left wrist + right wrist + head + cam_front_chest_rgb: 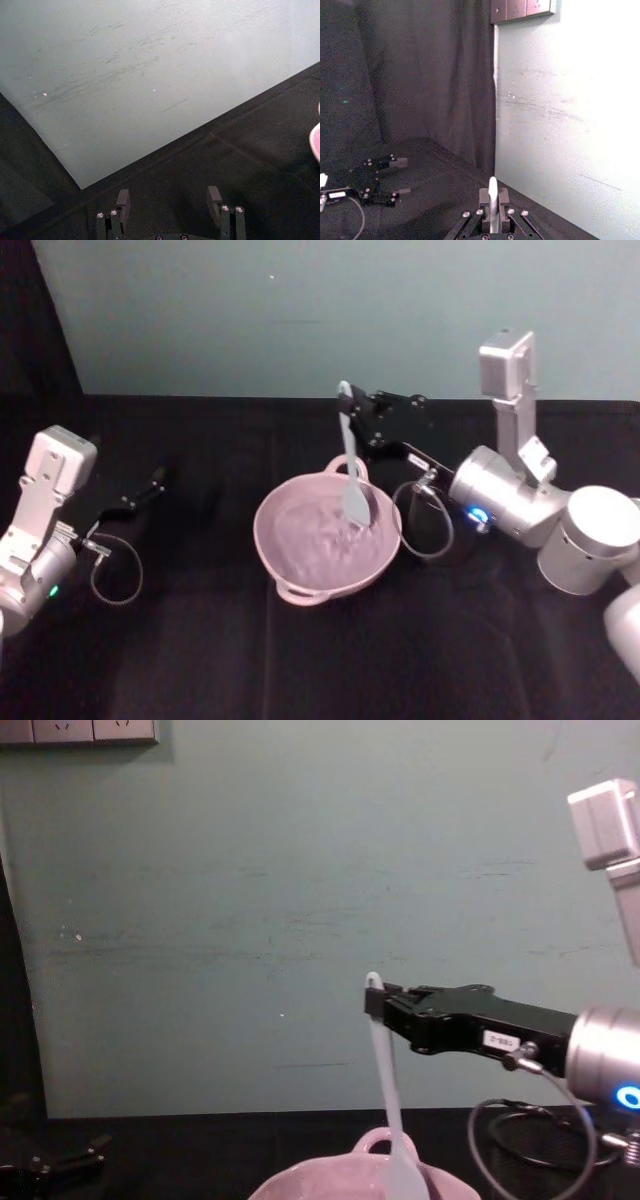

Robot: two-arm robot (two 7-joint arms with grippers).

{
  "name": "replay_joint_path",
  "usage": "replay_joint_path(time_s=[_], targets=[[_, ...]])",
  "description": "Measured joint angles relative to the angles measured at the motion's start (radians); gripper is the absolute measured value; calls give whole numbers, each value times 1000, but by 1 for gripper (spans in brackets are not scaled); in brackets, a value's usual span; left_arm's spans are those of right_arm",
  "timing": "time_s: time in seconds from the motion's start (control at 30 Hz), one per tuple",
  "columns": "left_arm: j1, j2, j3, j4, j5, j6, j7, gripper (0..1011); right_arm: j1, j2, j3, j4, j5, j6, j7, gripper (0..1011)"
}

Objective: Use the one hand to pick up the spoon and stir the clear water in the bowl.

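The right hand point(352, 412), clenched on the spoon point(351, 465) at its handle end, dips the scoop in the pink bowl point(260, 535) of clear water point(315, 540) at the middle of the surface point(200, 670), so stirring seems in hand and next needs small circles inside the rim, while the left hand point(150, 485) sits released near the left edge.

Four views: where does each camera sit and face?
Head view: high, looking down on the bowl; left gripper parked left.
Chest view: low, facing the wall; right gripper holds the spoon.
Left wrist view: faces wall; own fingers open.
Right wrist view: faces wall, curtain; fingers clamp spoon.
Shared: head and chest show spoon in bowl.
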Motion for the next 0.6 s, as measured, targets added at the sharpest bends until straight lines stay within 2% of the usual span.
replay_joint_path(time_s=[0.3, 0.6], targets=[[0, 0, 0, 0, 0, 0, 0, 1011, -73, 50, 11, -127, -22, 28, -17, 108], [0, 0, 0, 0, 0, 0, 0, 1011, -113, 48, -21, -197, -25, 42, -1, 108]])
